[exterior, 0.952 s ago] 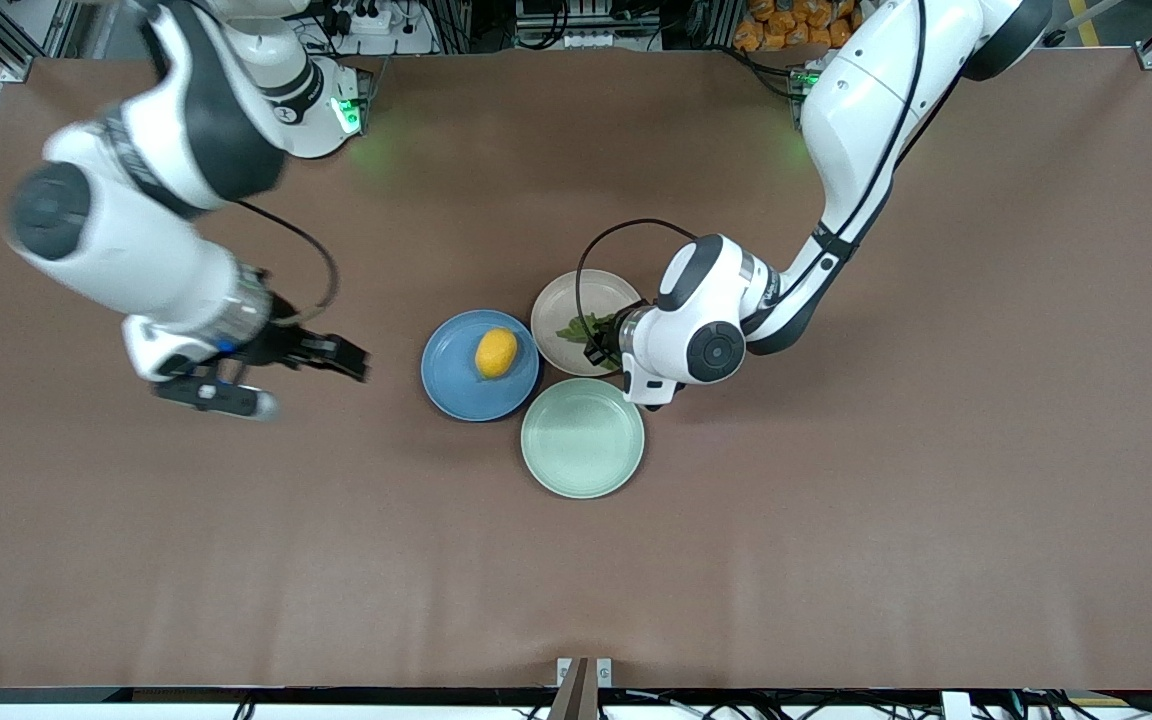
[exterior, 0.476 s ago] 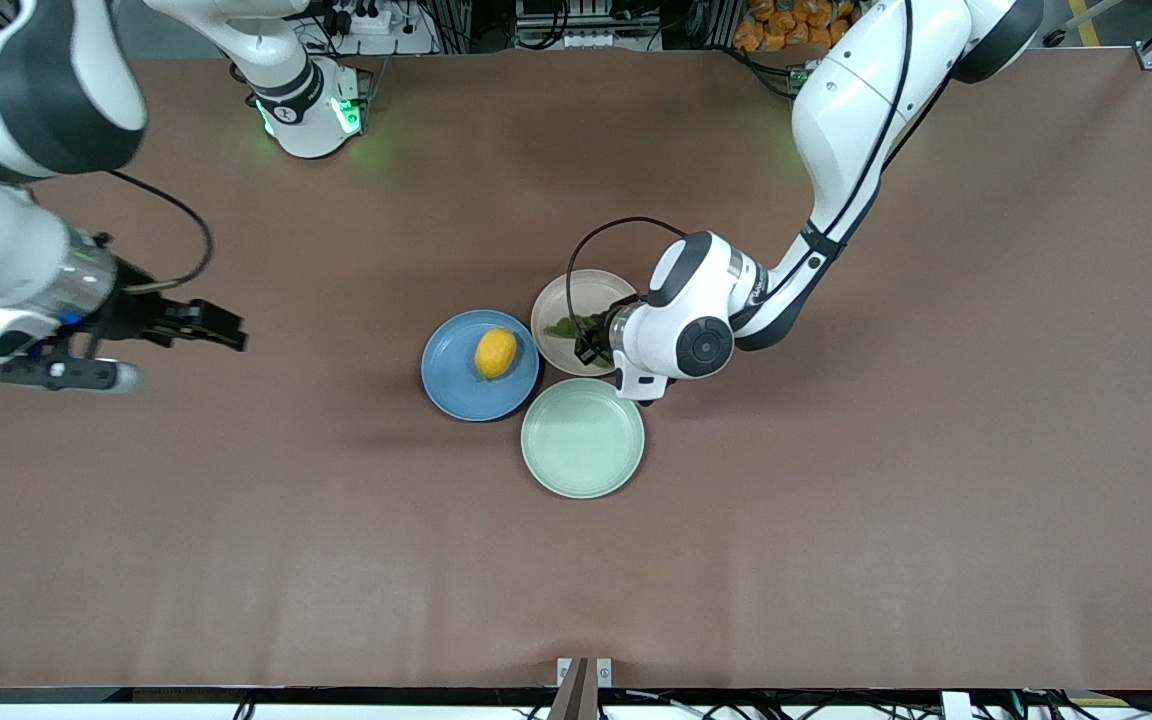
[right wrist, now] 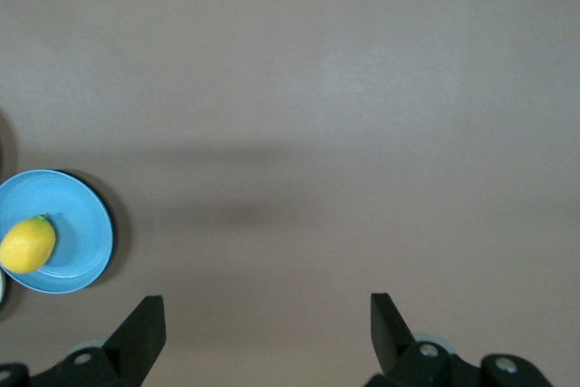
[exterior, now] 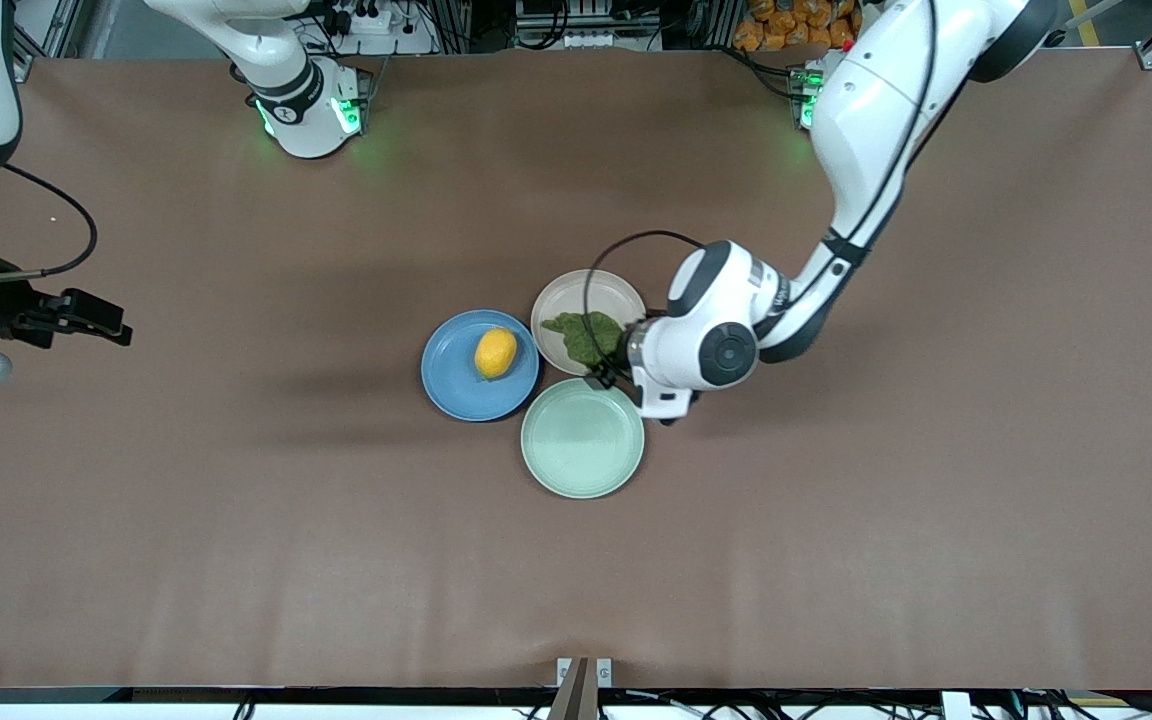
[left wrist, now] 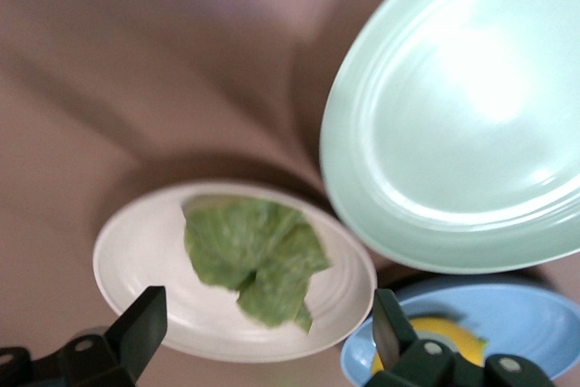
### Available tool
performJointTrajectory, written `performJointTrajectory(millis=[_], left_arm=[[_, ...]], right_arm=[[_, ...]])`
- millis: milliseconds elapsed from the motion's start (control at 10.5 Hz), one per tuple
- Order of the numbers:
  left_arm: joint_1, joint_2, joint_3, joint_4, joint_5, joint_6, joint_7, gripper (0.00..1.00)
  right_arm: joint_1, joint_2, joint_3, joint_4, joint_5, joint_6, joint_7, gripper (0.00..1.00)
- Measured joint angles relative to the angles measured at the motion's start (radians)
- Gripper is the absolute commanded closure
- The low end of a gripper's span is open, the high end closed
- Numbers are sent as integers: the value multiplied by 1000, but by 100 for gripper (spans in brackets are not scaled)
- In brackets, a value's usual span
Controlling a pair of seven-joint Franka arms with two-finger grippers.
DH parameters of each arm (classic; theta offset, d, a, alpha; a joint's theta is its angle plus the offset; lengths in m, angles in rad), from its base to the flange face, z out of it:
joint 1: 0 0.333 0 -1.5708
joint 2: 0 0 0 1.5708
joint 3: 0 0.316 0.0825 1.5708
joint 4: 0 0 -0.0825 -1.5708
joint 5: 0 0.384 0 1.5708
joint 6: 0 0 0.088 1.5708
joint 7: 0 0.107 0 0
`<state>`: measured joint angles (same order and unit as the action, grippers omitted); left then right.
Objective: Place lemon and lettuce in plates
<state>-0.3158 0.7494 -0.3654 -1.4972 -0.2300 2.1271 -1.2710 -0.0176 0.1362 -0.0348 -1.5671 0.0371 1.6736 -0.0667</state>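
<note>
Left gripper (left wrist: 263, 342) fingers (left wrist: 140, 319) spread wide, grasping nothing, over the beige plate (exterior: 566, 295) w/ lettuce (exterior: 586, 336) lying flat in it, free of the fingers. Right gripper (right wrist: 263, 337) also spread, empty, over bare table (exterior: 236, 550) at the right arm's end, well apart from the plates. Lemon (exterior: 495, 353) sits in blue plate (exterior: 451, 385). Mint plate (exterior: 582, 438) just beside both, nearer the front cam.
</note>
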Motion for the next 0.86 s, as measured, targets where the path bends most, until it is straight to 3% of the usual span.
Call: performJointTrajectory(millis=[286,857], left_arm=[[70,-59,2,9,142,-43,57,0],[305,-189,14,13,173,-202,566,0]], right_arm=[[0,-2,0,-2,-10,-3,0,0],[-2,-1,-3,-4,-13,-3,0,0]])
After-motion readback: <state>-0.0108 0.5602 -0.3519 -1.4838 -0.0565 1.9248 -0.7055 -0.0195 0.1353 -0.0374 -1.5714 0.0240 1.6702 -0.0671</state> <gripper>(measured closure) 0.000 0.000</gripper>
